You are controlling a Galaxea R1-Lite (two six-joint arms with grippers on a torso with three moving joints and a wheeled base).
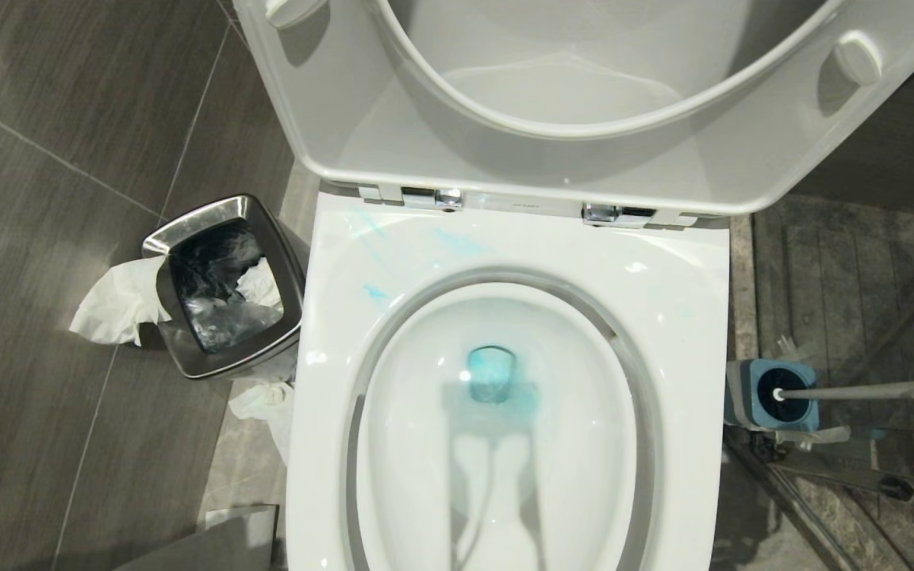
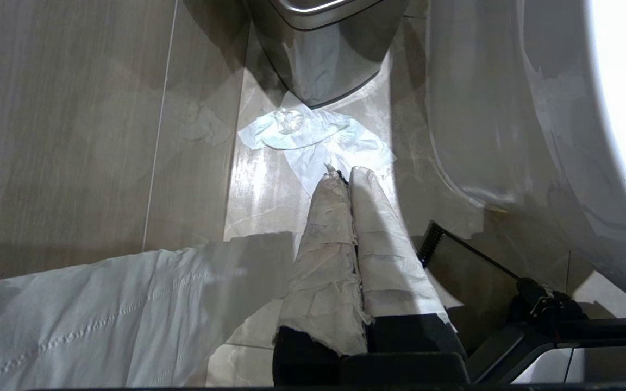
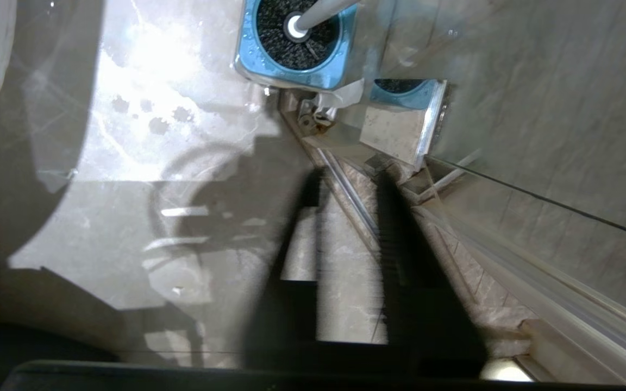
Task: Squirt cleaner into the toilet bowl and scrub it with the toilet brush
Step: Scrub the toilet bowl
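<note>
The white toilet bowl (image 1: 687, 333) stands open, seat and lid raised. Blue cleaner (image 1: 493, 377) tints the water at the drain, and thin blue smears (image 1: 457, 242) mark the back rim. The toilet brush (image 1: 869, 390) sits in its blue-and-grey holder (image 1: 750, 392) on the floor to the right of the bowl. My right gripper (image 3: 348, 176) hangs open over the floor a little short of the holder (image 3: 253, 49), with nothing between its fingers; the brush handle (image 3: 318, 13) rises from the holder. My left gripper (image 2: 344, 172), its fingers wrapped in tissue, is shut and parked low beside the bowl's outer wall (image 2: 508, 108). Neither gripper shows in the head view.
A square steel waste bin (image 1: 223, 285) stands left of the toilet with crumpled tissue (image 1: 120, 301) on the floor around it. A large white tissue sheet (image 2: 74, 315) lies near my left gripper. A glass shower panel and its metal floor rail (image 3: 508, 271) run close behind the brush holder.
</note>
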